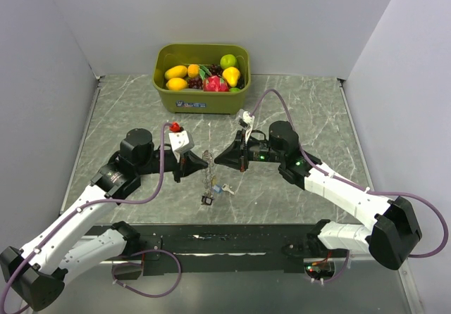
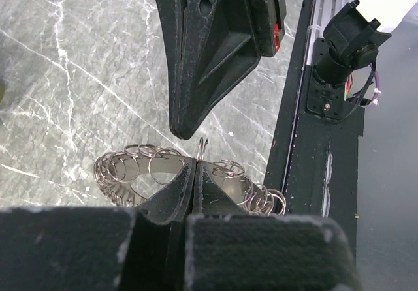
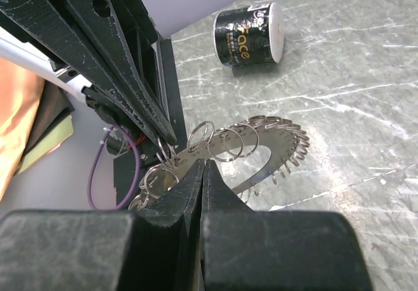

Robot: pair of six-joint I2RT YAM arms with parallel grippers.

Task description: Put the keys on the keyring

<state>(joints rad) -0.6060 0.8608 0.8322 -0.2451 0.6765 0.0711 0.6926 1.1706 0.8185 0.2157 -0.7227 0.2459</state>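
only the left gripper [image 2: 196,165] is pinching the keyring [image 1: 207,161], which is hanging over the keys [image 1: 224,188] on the table [image 1: 320,117]. tugging could pull the floppy loop out of that 1 grip.

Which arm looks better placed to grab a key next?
Probably right. Only the left gripper pinches the keyring, and the keys lie on the right's side.

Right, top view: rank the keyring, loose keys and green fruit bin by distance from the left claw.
1. Keyring: pinched in the left claw, centre.
2. Keys: on the table, slightly right and nearer the front edge.
3. Green bin: at the far edge.
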